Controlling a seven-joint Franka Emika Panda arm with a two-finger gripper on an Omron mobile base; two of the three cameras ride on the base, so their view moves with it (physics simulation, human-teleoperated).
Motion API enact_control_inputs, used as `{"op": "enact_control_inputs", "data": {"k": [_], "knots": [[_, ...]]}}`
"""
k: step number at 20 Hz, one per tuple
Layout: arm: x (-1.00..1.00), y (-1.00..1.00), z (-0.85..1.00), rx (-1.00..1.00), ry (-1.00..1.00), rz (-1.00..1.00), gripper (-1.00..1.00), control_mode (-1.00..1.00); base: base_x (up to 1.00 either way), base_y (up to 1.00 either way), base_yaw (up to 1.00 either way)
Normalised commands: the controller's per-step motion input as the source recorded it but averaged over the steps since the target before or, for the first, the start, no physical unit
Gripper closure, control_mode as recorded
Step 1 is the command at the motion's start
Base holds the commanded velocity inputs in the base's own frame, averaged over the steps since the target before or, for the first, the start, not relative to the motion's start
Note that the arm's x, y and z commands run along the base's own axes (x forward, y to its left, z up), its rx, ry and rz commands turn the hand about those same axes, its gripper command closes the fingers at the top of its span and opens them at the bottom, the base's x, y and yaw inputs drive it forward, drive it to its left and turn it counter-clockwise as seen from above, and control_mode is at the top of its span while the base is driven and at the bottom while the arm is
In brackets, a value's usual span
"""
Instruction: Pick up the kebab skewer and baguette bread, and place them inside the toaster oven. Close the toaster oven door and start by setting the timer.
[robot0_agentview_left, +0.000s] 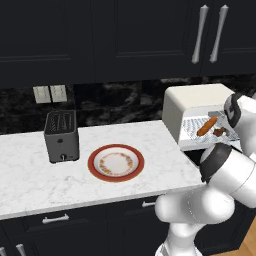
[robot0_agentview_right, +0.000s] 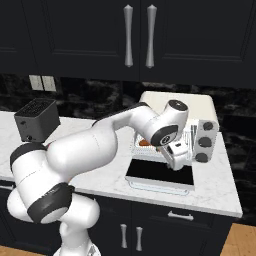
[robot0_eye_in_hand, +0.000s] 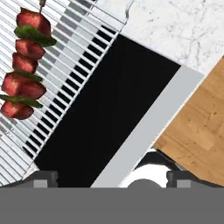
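Observation:
The cream-white toaster oven (robot0_agentview_left: 196, 100) stands at the right end of the counter. Its door (robot0_agentview_right: 159, 174) is folded down flat, a dark glass panel (robot0_eye_in_hand: 100, 113) with a pale bar handle (robot0_eye_in_hand: 144, 131). On the wire rack (robot0_eye_in_hand: 74, 52) lie the orange-brown baguette bread (robot0_agentview_left: 207, 126) and, to its right, the kebab skewer (robot0_eye_in_hand: 25, 65) with red meat chunks and green pieces. My gripper (robot0_agentview_right: 176, 159) hangs over the lowered door just in front of the rack. It is open, its fingertips (robot0_eye_in_hand: 41, 177) wide apart with nothing between them.
An empty red-rimmed plate (robot0_agentview_left: 116, 163) sits mid-counter, and a dark grey slot toaster (robot0_agentview_left: 61, 136) stands left of it. The oven's knobs (robot0_agentview_right: 205, 142) are on its right side. Wooden floor (robot0_eye_in_hand: 197, 122) shows beyond the counter's front edge. Dark cabinets hang overhead.

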Motion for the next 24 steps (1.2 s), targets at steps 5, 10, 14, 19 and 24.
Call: {"op": "enact_control_inputs", "data": {"k": [5, 10, 14, 19, 24], "knots": [[-0.12, 0.0, -0.53, 0.0, 0.11, -0.08, -1.0, -1.0, 0.0, 0.0, 0.0], [-0.02, 0.0, -0.42, 0.0, 0.1, -0.07, -1.0, -1.0, 0.0, 0.0, 0.0], [0.1, -0.05, -0.14, 0.0, 0.06, -0.01, -1.0, -1.0, 0.0, 0.0, 0.0], [0.2, 0.0, -0.22, 0.0, 0.0, -0.02, -1.0, -1.0, 0.0, 0.0, 0.0], [0.29, 0.0, -0.21, 0.0, 0.0, -0.05, -1.0, -1.0, 0.0, 0.0, 0.0]]}}
